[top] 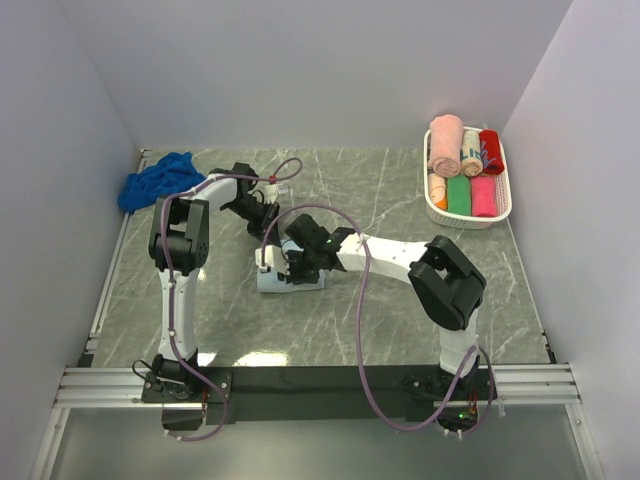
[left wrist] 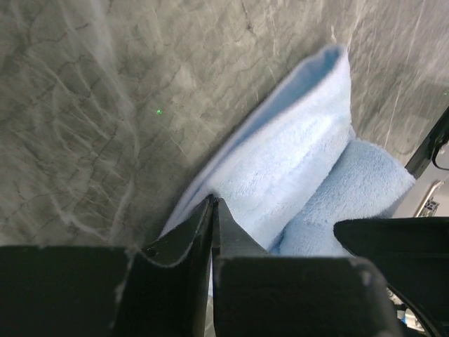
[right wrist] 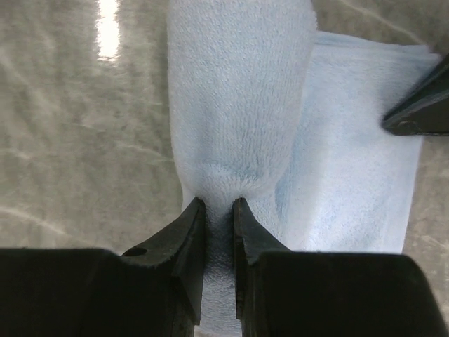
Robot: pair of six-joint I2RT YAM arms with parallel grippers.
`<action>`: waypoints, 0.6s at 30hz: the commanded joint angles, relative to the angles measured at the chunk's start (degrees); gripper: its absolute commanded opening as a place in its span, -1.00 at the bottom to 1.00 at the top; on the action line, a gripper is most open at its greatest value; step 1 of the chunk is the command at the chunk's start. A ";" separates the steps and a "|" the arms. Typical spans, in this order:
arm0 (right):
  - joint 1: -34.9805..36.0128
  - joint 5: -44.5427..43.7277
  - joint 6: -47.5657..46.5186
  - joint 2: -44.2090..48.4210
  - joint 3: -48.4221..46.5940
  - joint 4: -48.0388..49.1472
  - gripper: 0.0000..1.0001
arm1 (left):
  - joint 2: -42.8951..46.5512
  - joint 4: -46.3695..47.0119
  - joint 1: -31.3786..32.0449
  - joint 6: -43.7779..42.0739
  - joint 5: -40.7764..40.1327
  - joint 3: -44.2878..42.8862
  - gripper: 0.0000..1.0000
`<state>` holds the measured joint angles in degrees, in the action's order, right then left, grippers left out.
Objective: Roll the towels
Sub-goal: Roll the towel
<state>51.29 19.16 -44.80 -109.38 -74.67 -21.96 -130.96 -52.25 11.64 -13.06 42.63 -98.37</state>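
One pale towel [top: 300,284], one royal-blue towel [top: 157,181], one basket [top: 465,220].

**Towel mostly covered**

From above, the left gripper [top: 266,228] and right gripper [top: 296,264] hide most of the pale blue towel [top: 300,285]. Whether the left's closed tips pinch its edge is unclear; the right wrist view crops the roll's far end.
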 commanded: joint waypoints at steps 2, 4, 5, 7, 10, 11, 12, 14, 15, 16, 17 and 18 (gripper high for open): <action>0.74 9.03 2.26 -2.59 -0.82 -16.70 -1.00 | -1.49 2.86 -0.74 0.58 -9.67 -0.50 -0.83; 0.48 11.24 2.95 -3.55 -1.53 -19.52 -1.00 | -2.19 2.50 -0.83 0.84 -9.32 -1.21 -0.83; 0.31 12.64 3.39 -3.99 -1.70 -19.79 -1.00 | -2.29 2.59 -0.83 1.02 -9.15 -1.65 -0.84; -0.40 14.50 5.06 -6.10 -3.98 -21.02 -1.00 | -2.37 2.24 -0.83 1.11 -8.36 -1.92 -0.84; -2.15 16.87 6.30 -10.22 -8.28 -23.47 -1.00 | -1.68 1.98 -1.00 1.54 -6.16 -1.39 -0.81; -2.68 17.92 6.39 -13.11 -9.95 -24.88 -1.00 | -1.41 1.71 -1.09 1.72 -4.33 -1.39 -0.77; -3.47 19.85 6.30 -14.44 -13.36 -27.94 -1.00 | -1.15 1.45 -1.18 1.63 -3.27 -1.39 -0.74; -5.05 21.44 6.21 -16.64 -16.10 -30.42 -1.00 | 0.17 1.10 -1.79 1.63 -0.98 -1.48 -0.62; -5.58 22.32 6.21 -18.22 -18.03 -31.91 -1.00 | 1.65 1.27 -2.14 1.98 -0.01 -1.56 -0.60; -6.37 22.76 6.30 -18.84 -18.75 -32.53 -1.00 | 2.54 2.40 -3.02 3.46 0.17 -1.65 -0.59; -6.64 23.29 6.13 -19.28 -19.45 -33.23 -1.00 | 3.42 3.02 -3.63 4.26 0.43 -1.83 -0.56; -6.81 23.73 6.21 -20.16 -20.50 -34.28 -1.00 | 4.47 3.73 -4.25 4.97 1.74 -2.09 -0.46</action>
<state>44.21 39.44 -39.81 -123.57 -95.53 -44.18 -130.96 -53.52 10.37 -9.67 43.99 -98.83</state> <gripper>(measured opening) 0.223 0.232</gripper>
